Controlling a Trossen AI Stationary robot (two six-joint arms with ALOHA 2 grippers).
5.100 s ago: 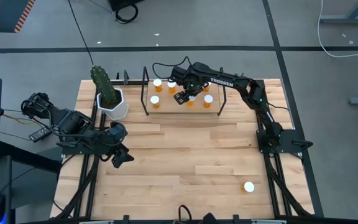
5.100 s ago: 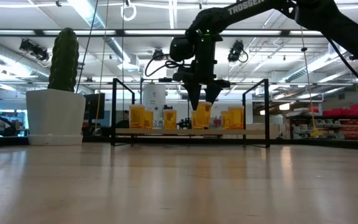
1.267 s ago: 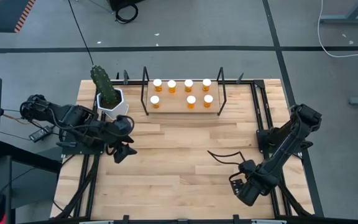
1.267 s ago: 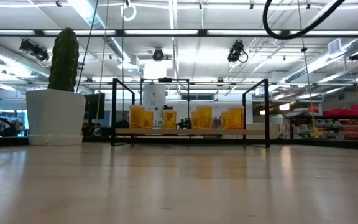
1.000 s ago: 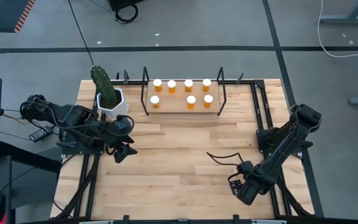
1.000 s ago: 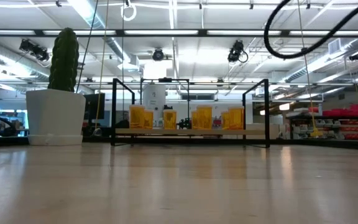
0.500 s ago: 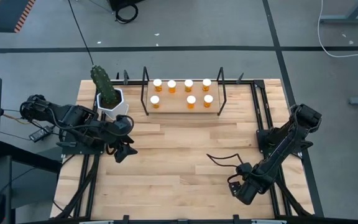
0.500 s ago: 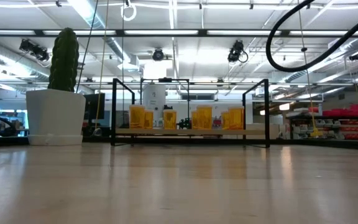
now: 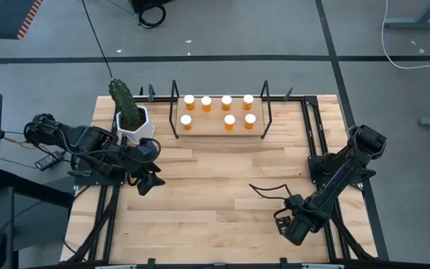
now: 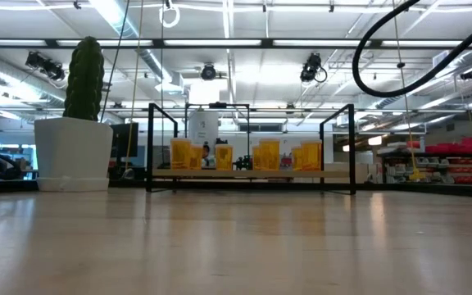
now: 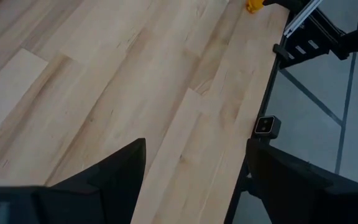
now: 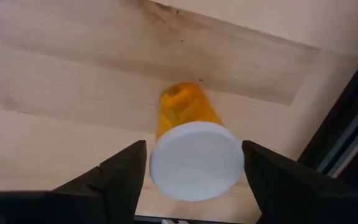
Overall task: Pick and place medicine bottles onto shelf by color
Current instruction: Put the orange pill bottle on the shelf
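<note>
1: Seven bottles (image 9: 206, 100) on the shelf (image 9: 215, 128), four in the back row and three in front. Amber cylinders with round white caps, all upright.

2: Shelf build?

1: Pale wood board with thin black wire uprights at both ends. It sits at the far edge of the counter (image 9: 215, 187), which is light planks with visible grain.

2: And number eight?

1: The eighth bottle (image 12: 185, 112) is at the near right corner of the counter, under the right claw (image 9: 290, 224). The right wrist view looks down on its flat white cap (image 12: 196, 160), with the ribbed amber body below.

2: Gripped?

1: Can't tell. The claw straddles the cap closely on both sides, but contact isn't clear.

2: Left side?

1: The left claw (image 9: 146, 183) is high over the counter's left edge, near the white hexagonal pot (image 9: 142, 130) with the green column cactus (image 9: 125, 101). Its jaws are spread with bare wood between them and nothing held.
</note>
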